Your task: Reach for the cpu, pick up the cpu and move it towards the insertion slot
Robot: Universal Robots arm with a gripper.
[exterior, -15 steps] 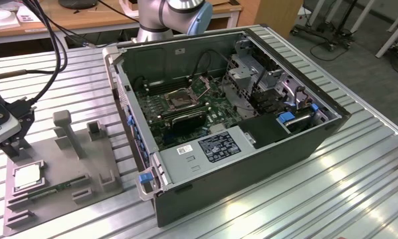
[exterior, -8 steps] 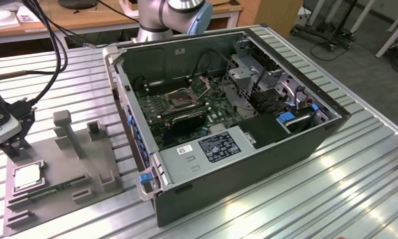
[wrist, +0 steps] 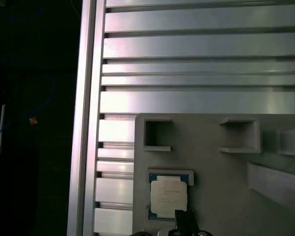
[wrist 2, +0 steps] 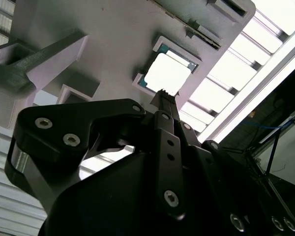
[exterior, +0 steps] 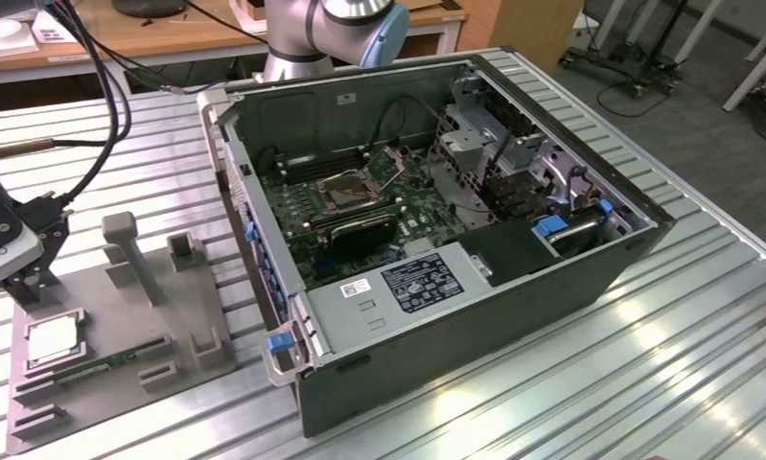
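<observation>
The cpu (exterior: 53, 336) is a small square chip with a silvery-white top. It lies flat in a square pocket of the grey fixture plate (exterior: 165, 326) at the exterior view's left. My gripper (exterior: 25, 286) hangs just above the plate, close beside the chip's far edge. In both wrist views the gripper's dark tip (wrist 2: 163, 93) (wrist: 187, 217) stands right at the rim of the cpu (wrist 2: 167, 74) (wrist: 169, 195), apart from it. The insertion slot (exterior: 352, 192) is a square socket with a shiny frame on the green motherboard inside the open computer case (exterior: 396, 316).
A long green memory stick (exterior: 107, 364) lies in the fixture plate near the chip. Upright grey posts (exterior: 123, 254) rise from the plate. Black cables (exterior: 102, 105) hang behind the gripper. The slatted metal table (exterior: 638, 364) stretches around the case.
</observation>
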